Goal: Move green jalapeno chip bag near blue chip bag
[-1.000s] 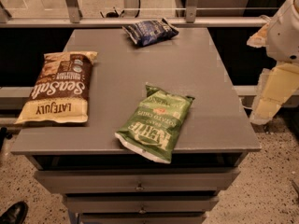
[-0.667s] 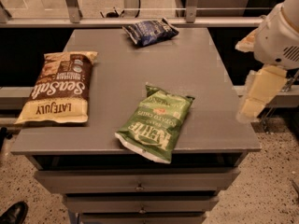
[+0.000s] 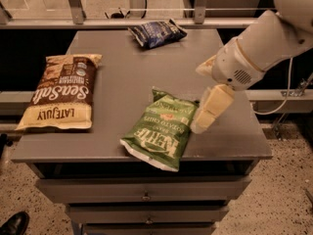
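Note:
The green jalapeno chip bag (image 3: 162, 127) lies flat near the front middle of the grey table (image 3: 127, 72), its white bottom edge hanging at the front edge. The small navy-blue chip bag (image 3: 157, 33) lies at the table's far edge, well apart from the green bag. My gripper (image 3: 209, 110) hangs from the white arm coming in from the upper right, right beside the green bag's right edge and low over the tabletop. It holds nothing.
A large brown-and-cream "Late July" bag (image 3: 61, 92) lies on the table's left side. Drawers (image 3: 144, 195) sit below the front edge. A railing with metal posts (image 3: 76, 6) runs behind the table. A dark shoe (image 3: 14, 224) shows at the bottom left.
The arm has swung in from the right edge toward the left, bringing the gripper over the table to the green bag's right side. The bags have not moved.

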You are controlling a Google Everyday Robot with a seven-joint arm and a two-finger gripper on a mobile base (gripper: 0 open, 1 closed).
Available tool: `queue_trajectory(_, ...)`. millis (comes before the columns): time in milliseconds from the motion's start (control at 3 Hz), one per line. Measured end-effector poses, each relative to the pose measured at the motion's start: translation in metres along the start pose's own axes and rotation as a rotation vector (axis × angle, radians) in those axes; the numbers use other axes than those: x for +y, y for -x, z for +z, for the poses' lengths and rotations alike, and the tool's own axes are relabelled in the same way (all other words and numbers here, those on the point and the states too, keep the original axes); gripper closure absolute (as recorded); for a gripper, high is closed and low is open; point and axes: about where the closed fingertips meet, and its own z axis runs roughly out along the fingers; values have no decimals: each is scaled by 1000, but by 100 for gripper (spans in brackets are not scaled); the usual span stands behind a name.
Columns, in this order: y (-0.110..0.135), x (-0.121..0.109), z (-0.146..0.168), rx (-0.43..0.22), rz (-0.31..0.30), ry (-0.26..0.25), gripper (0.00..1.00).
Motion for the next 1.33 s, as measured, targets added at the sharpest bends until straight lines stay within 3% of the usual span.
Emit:
queue_trajectory(333,22,9,29,-83,29,70,0)
queue_trajectory(667,25,16,58,-111,69,116,0)
queue_trajectory(1000,21,19,87,-120,121,149,26)
queue_trajectory(1333,19,13,88,-133,137,142,49)
